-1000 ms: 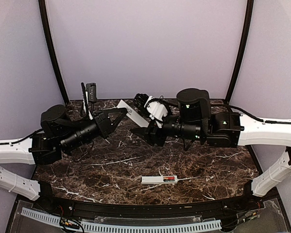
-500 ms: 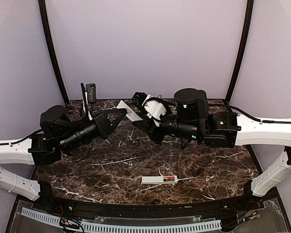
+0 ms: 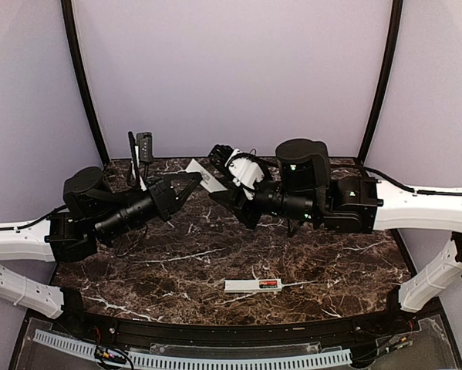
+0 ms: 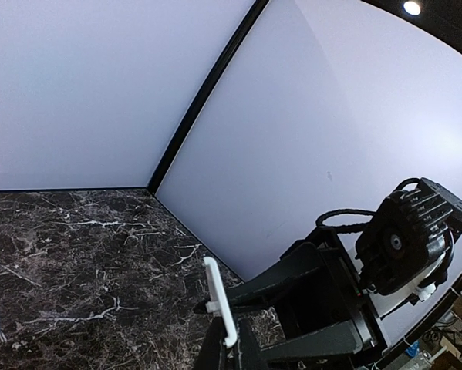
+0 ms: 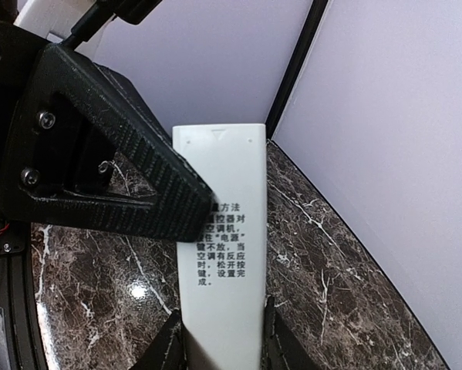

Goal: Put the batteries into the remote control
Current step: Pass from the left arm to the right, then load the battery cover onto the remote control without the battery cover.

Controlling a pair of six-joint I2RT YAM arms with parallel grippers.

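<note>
Left gripper (image 3: pixel 193 178) and right gripper (image 5: pixel 221 343) reaching inward, meeting above table (image 3: pixel 331 270), clamped on white strip (image 5: pixel 221 231)

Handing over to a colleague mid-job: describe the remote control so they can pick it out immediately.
On the marble table, look at the near edge, about midway along it. The remote control lies flat there. It is a slim white bar with red batteries at its right end, unlike the thinner white strip held in the air farther back.
</note>
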